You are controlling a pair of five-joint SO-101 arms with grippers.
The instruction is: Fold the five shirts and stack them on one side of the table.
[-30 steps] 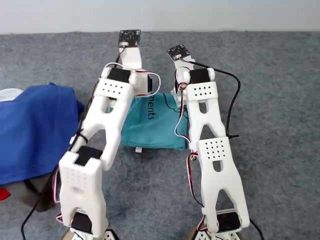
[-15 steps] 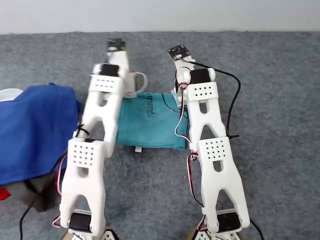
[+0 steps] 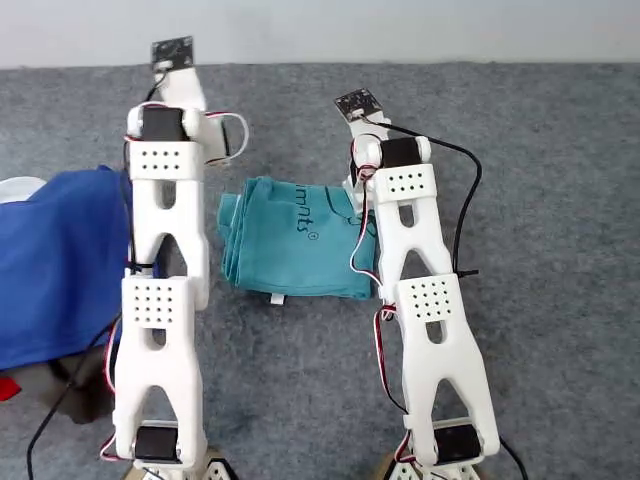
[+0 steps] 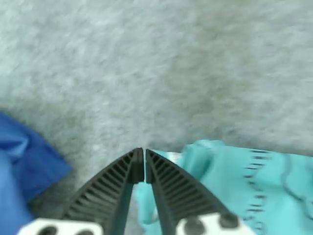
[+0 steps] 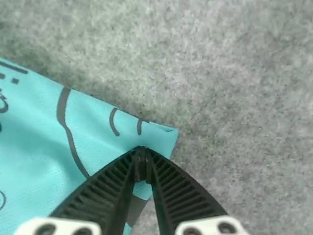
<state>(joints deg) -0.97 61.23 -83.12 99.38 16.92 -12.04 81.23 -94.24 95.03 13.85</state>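
Teal shirt [image 3: 290, 255] lay folded on the grey table [image 3: 540, 200], and look at that: its far corner sat right under the right jaws. They were closed tip to tip on the cloth, though I could not tell whether they actually nipped any fabric. Over on the other side, the left jaws were shut too, and empty. The shirt's bunched, layered edge was just beside and beneath them, with a blue shirt [image 3: 60, 260] off to their other side. This looked like light, limp, thin cloth that would sag, slide over itself and lose its fold if dragged by one point. Best bet, I reckoned, was a pinch through all the layers at two corners of one edge, one corner per pair of jaws, lifted together and level.
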